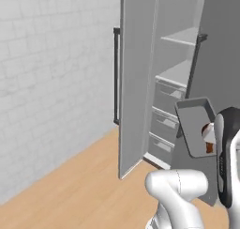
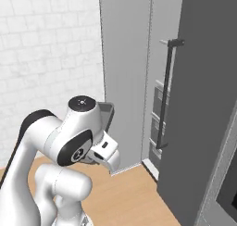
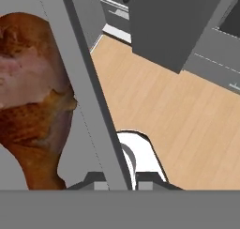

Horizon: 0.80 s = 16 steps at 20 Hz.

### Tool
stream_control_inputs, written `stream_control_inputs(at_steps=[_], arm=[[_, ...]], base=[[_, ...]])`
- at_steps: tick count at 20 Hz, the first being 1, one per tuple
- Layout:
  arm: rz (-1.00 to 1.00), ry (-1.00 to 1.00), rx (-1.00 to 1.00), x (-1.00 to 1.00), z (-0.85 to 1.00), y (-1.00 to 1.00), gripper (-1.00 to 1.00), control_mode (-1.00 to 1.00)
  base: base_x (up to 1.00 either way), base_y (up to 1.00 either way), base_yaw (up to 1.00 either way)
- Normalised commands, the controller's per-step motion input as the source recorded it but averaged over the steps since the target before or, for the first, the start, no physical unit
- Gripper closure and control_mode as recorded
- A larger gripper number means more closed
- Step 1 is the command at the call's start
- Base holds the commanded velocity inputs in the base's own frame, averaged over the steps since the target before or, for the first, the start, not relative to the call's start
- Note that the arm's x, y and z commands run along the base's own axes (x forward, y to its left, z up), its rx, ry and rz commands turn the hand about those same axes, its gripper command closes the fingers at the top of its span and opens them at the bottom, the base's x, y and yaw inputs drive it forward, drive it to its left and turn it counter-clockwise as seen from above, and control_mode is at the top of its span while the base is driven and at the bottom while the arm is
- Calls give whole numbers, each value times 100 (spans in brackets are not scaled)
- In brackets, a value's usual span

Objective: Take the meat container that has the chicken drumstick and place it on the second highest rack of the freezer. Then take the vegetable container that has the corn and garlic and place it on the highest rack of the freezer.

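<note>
My gripper (image 3: 120,182) is shut on the rim of the grey meat container (image 1: 194,124), one fingertip on each side of its wall (image 3: 89,96). The container hangs tilted in the air in front of the open freezer (image 1: 161,82). The reddish-brown chicken drumstick (image 3: 33,96) lies inside it, also seen as the drumstick (image 1: 207,140) beside the container's grey wall. Inside the freezer the highest rack (image 1: 182,36) and the second highest rack (image 1: 176,73) are bare pale boards, farther back and higher than the container. The vegetable container with the corn and garlic is out of view.
The freezer's left door (image 1: 136,82) stands open toward me, and a second door with a dark bar handle (image 2: 166,95) stands on the right. Grey drawers (image 1: 164,122) sit under the racks. A white brick wall (image 1: 51,82) is to the left, above the wood floor (image 1: 79,186).
</note>
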Motion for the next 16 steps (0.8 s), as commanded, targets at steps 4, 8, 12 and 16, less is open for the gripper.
stream_control_inputs(at_steps=[4, 8, 12, 16], arm=[[0, 0, 0, 0, 0, 0, 100, 100], [0, 0, 0, 0, 0, 0, 100, 100], [0, 0, 0, 0, 0, 0, 100, 100], [0, 0, 0, 0, 0, 0, 100, 100]], base=[[78, 37, -24], [54, 0, -27], [71, -21, -31], [99, 11, -27]])
